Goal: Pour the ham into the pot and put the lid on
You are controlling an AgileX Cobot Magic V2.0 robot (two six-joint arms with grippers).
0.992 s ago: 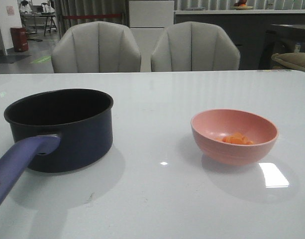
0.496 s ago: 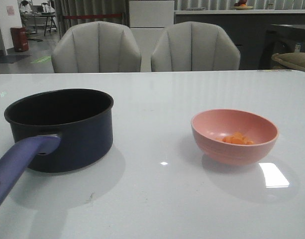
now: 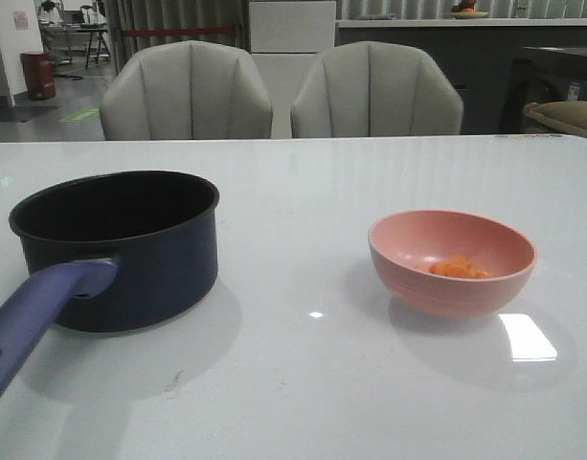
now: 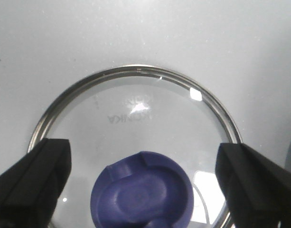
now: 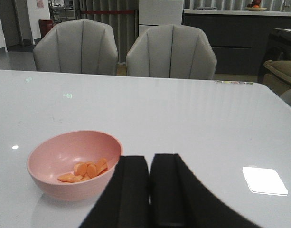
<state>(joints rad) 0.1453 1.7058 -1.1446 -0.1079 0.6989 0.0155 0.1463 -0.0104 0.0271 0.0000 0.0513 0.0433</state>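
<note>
In the front view the handle [image 3: 34, 311] of the pot [image 3: 116, 249] reached nearest, running down to the lower left corner of the frame; the pot itself stood upright at the left on the white desk [image 3: 303, 383], its black inside showing nothing; at the right, well apart from it, sat the pink bowl [image 3: 451, 264], with the ham [image 3: 456, 268] heaped low in its bottom; a bright patch of reflected light lay on the desk just right of the bowl; beyond the far edge stood two grey chairs [image 3: 274, 91] side by side, upper centre of the frame; neither arm showed in this view.

In the left wrist view the left gripper [image 4: 145, 183] had its two black fingers [image 4: 31, 183] spread wide, at the lower left and lower right corners; between them, at the bottom centre, lay the dark blue knob [image 4: 143, 192] of the lid [image 4: 136, 118]; the fingers touched neither knob nor glass so far as could be seen; the lid lay flat on the desk, its metal rim arching across the middle of the frame, faint lettering showing through the glass.

In the right wrist view the right gripper [image 5: 150, 190] filled the bottom centre, its fingers [image 5: 131, 190] pressed together with nothing between them; just left of them sat the bowl [image 5: 74, 164] with the slices [image 5: 86, 171] inside; the chairs [image 5: 124, 50] stood across the top.
</note>
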